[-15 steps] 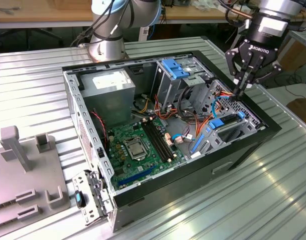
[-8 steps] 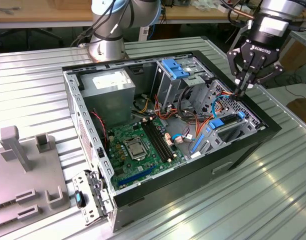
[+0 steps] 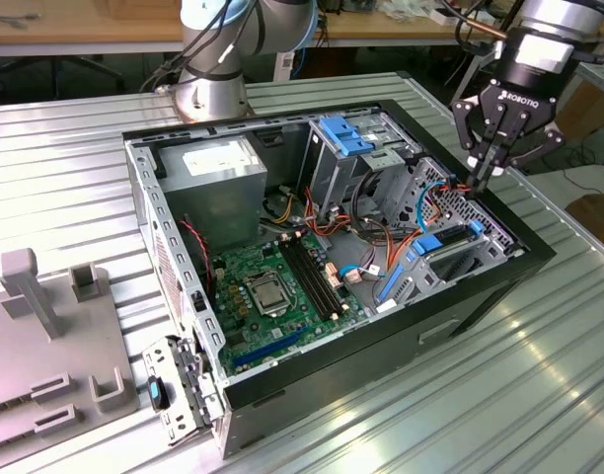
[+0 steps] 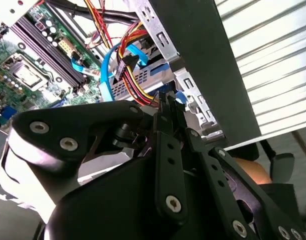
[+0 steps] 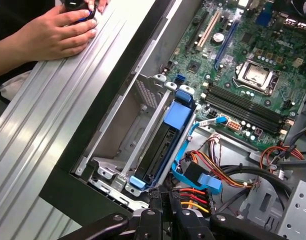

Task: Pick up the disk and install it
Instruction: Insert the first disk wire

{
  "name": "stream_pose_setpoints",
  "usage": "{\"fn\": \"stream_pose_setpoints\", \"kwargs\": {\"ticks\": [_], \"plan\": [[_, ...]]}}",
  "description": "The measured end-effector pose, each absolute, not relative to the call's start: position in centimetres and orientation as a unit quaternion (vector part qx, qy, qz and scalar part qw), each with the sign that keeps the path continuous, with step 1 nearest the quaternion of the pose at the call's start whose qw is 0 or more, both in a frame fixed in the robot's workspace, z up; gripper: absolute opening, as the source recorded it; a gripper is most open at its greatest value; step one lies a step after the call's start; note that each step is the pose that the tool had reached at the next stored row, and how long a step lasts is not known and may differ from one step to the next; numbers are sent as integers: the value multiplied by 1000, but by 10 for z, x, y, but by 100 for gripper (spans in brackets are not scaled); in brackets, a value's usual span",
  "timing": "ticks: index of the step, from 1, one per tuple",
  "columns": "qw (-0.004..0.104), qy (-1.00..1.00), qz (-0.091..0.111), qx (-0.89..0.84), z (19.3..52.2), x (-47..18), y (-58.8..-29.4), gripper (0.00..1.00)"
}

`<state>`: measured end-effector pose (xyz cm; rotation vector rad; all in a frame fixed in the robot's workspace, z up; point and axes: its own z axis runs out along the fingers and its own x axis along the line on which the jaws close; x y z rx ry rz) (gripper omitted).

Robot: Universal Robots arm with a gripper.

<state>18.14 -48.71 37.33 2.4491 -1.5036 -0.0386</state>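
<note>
In the exterior view the gripper (image 3: 480, 181) hangs at 2 o'clock of the open black case (image 3: 401, 341). Its thin dark fingers are nearly closed, with thin red and orange wires pinched between their tips. The first wrist view shows the disk (image 5: 164, 146) standing on edge in the grey metal bay (image 5: 123, 130), with blue plastic at both ends, just beside the gripper. A person's hand (image 5: 48, 35) lies on the ribbed table (image 5: 53, 115).
</note>
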Motion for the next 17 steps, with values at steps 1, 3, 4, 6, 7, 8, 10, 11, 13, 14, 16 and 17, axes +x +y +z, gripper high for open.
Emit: {"fn": "stream_pose_setpoints", "kwargs": {"ticks": [1, 3, 4, 6, 7, 8, 10, 11, 13, 14, 16, 17], "plan": [[133, -524, -14, 841, 373, 181, -487, 17], [133, -535, -16, 834, 373, 181, -487, 17], [133, -539, -17, 831, 373, 181, -487, 17], [133, -547, -18, 827, 373, 181, -487, 17], [133, -551, -18, 824, 372, 181, -487, 17], [132, -558, -19, 819, 372, 181, -487, 17], [131, -567, -19, 813, 372, 181, -487, 17], [131, -570, -19, 811, 372, 182, -487, 17], [124, -574, -10, 810, 372, 182, -487, 17], [121, -575, -5, 810, 372, 181, -487, 17], [114, -576, 5, 810, 372, 181, -487, 17], [111, -576, 9, 810, 373, 181, -487, 17]]}}
